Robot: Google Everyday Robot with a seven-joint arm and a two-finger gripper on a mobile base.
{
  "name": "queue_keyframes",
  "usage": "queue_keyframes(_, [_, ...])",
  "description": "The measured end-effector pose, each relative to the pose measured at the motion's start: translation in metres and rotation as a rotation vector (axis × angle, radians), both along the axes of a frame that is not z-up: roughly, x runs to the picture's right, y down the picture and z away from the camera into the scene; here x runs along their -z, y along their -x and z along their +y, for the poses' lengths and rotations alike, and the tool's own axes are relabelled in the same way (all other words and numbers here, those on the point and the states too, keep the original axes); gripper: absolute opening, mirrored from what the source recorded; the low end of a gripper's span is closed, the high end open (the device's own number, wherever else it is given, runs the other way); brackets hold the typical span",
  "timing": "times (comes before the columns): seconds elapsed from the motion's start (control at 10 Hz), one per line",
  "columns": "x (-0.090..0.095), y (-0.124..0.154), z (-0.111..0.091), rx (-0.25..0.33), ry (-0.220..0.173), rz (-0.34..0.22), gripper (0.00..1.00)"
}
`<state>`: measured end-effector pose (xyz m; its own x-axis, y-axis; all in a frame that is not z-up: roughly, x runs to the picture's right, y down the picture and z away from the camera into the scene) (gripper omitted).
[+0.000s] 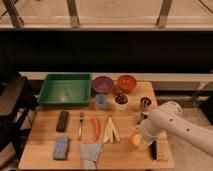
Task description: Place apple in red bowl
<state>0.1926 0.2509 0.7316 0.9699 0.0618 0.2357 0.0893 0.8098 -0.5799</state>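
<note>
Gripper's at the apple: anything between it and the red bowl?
Yes. With the gripper just above the apple, a small white cup stands just in front of the red bowl, near the straight path. A metal cup sits to its right. Carrying high should clear both.
</note>
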Motion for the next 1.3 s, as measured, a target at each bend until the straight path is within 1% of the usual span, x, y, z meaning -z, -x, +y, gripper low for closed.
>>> queue_keyframes(0.1, [0.003,-0.016,-0.016,-0.041,-0.034,0.041,0.0])
queue_keyframes(0.2, [0.005,-0.04,-0.038,-0.092,-0.072,0.085,0.0])
queue_keyframes(0.3, [0.006,-0.059,-0.057,-0.131,-0.101,0.116,0.0])
queue_keyframes(0.4, [0.006,-0.07,-0.073,-0.154,-0.124,0.135,0.0])
queue_keyframes(0.5, [0.007,-0.085,-0.105,-0.184,-0.165,0.165,0.0])
queue_keyframes(0.7, [0.002,-0.096,-0.15,-0.201,-0.206,0.187,0.0])
queue_keyframes(0.9, [-0.005,-0.096,-0.182,-0.187,-0.219,0.169,0.0])
queue_keyframes(1.0, [-0.006,-0.098,-0.187,-0.187,-0.222,0.168,0.0])
queue_keyframes(1.3, [-0.006,-0.098,-0.186,-0.186,-0.221,0.169,0.0])
